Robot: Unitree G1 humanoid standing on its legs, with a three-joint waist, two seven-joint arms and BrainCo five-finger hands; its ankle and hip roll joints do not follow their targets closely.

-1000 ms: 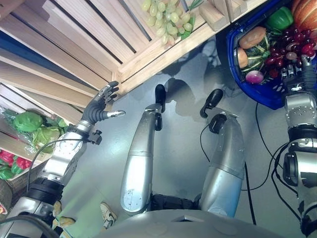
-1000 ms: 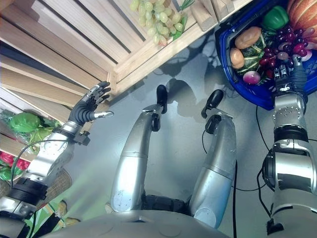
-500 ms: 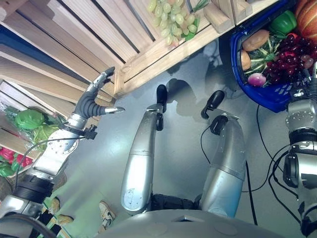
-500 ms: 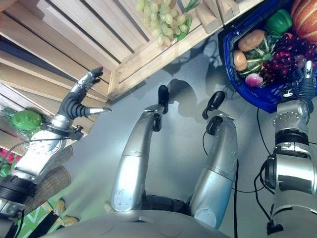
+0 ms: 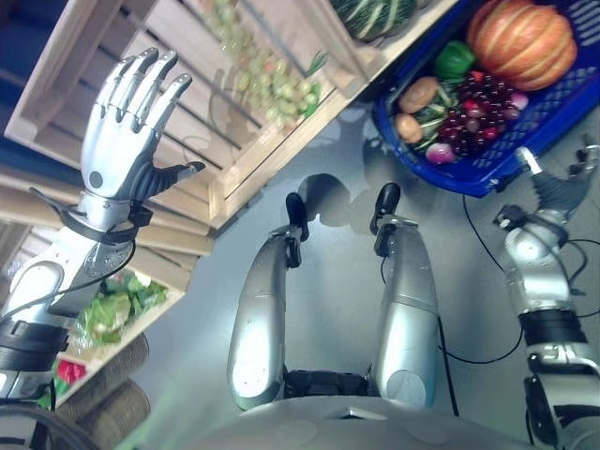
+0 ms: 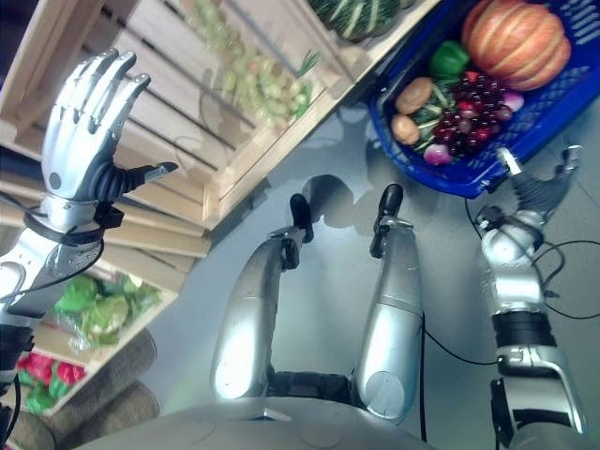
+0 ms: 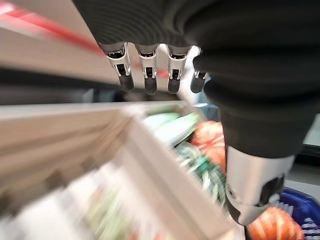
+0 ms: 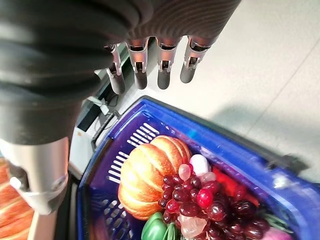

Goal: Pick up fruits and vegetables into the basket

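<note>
My left hand (image 5: 117, 141) is raised with straight, spread fingers in front of a wooden crate (image 5: 239, 155) holding green grapes (image 5: 267, 80); it holds nothing. The blue basket (image 5: 487, 180) stands on the floor at the upper right. In it lie an orange pumpkin (image 5: 520, 42), red grapes (image 5: 473, 108), a green pepper (image 5: 455, 58) and a potato (image 5: 419, 94). My right hand (image 5: 561, 187) hovers just outside the basket's near rim, open and empty. In the right wrist view its straight fingers (image 8: 150, 70) point over the pumpkin (image 8: 150, 175) and grapes (image 8: 200, 200).
A striped green squash (image 5: 370, 11) lies in the neighbouring crate at the top. A lower crate at the left holds lettuce (image 5: 112, 309) and red peppers (image 5: 66, 370). A wicker basket (image 5: 103, 398) stands at the lower left. Grey floor lies between the crates and the blue basket.
My left hand has risen from beside the crate's corner up to the grape crate, fingers spread. My right hand has drawn back out of the basket. The head camera has shifted.
</note>
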